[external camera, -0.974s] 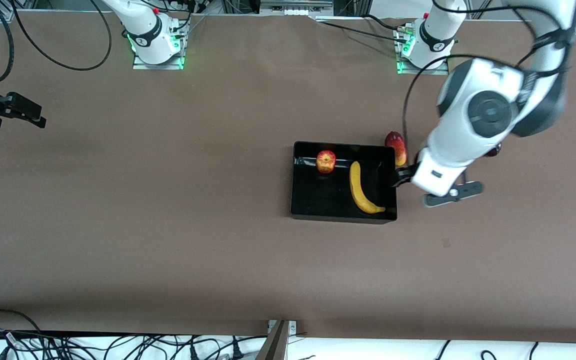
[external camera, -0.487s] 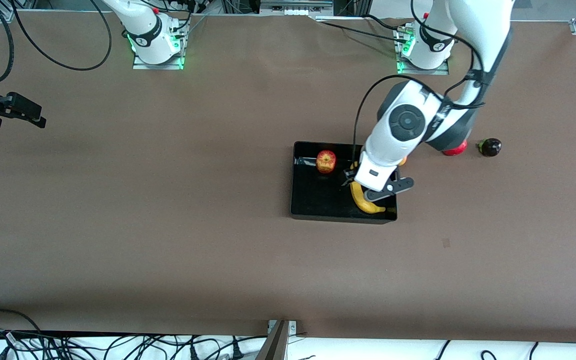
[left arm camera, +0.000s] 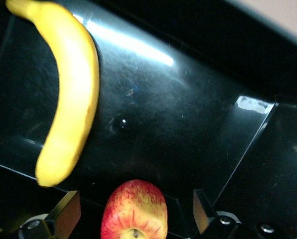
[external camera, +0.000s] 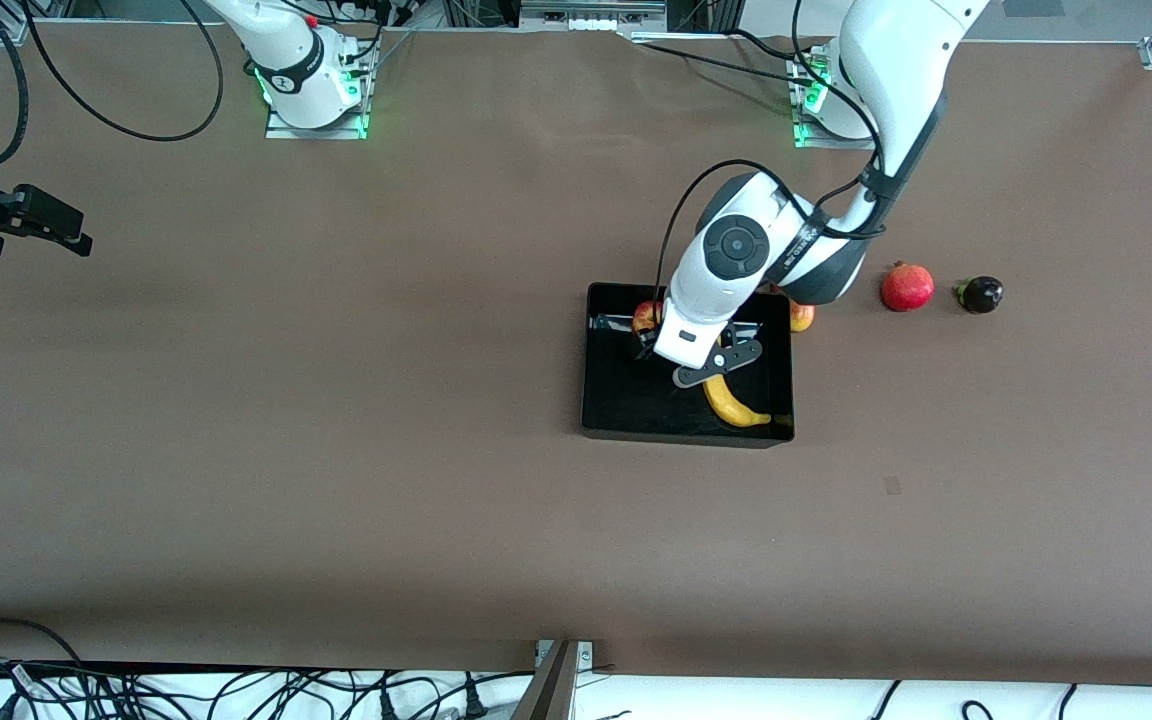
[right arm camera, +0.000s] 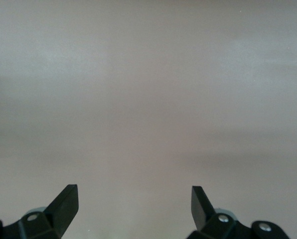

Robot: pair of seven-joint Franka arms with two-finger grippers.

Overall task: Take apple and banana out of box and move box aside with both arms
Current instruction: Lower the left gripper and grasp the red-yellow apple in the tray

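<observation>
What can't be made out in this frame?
- Apple: front view, partly hidden by the left arm; left wrist view, cut off by the edge.
- Mango: front view, only a sliver shows past the arm.
- Left claw: front view, hidden under its wrist.

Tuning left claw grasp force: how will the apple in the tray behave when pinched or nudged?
The apple is round, so it would probably roll on the glossy tray floor if nudged. Its skin looks smooth, so it could slip sideways. The left claw is open with the apple between its fingers; a centred pinch seems safest.
</observation>
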